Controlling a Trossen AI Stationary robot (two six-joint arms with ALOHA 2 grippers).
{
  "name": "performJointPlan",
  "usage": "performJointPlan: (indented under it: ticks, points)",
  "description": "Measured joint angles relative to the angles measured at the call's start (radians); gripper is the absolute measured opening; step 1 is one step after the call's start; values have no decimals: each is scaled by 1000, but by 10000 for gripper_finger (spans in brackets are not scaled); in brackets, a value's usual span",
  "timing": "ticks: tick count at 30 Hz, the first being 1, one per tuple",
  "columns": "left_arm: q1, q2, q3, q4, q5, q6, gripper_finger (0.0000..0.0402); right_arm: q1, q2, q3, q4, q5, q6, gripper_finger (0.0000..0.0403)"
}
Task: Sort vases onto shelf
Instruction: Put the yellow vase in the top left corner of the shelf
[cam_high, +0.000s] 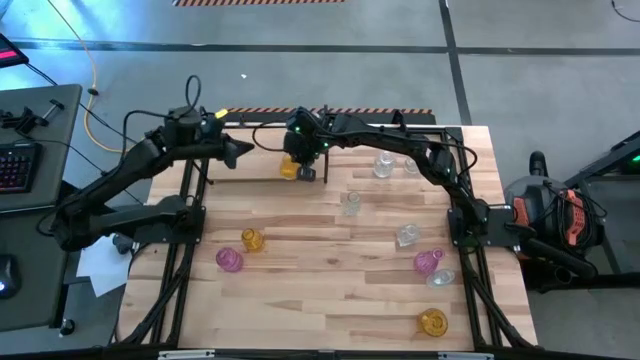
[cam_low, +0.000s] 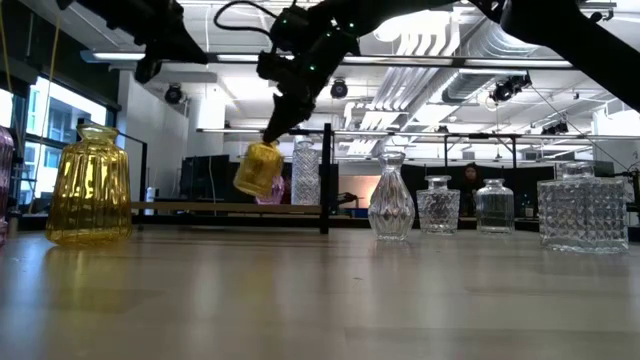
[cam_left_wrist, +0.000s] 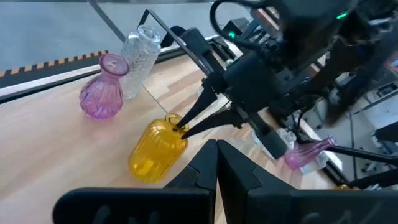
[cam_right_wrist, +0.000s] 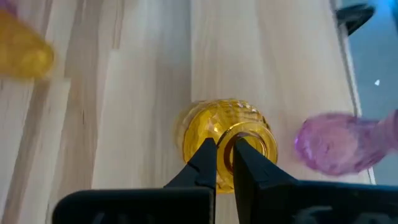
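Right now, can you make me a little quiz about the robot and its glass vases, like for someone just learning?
1. True or false: the right gripper pinches the rim of a yellow vase.
2. In the low view, is that vase standing on the table, or is it tilted and lifted above it?
3. Which vases lie nearest it on the shelf? A) a pink vase and a clear vase B) two yellow vases C) none

Key
1. True: its shut fingers grip the rim.
2. It is tilted and lifted.
3. A: the pink vase and the clear vase stand beside it, seen past the left gripper, which waits shut nearby.
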Motion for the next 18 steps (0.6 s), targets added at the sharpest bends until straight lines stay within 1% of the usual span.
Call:
performJointPlan:
  ticks: [3,7,13,18]
  points:
    - [0,-7,0,-9,0,-11,0,-8,0,0,-41,14,-40,0]
    - [0,-7,0,-10,-1,-23,0,-17,0,0,-46,47,-83,0]
    - [0,-4,0,-9,-2,-29,0,-24,0,0,-41,44,-106,0]
    - [0,-4,0,-9,-5,-29,0,-24,0,0,-34,18,-110,3]
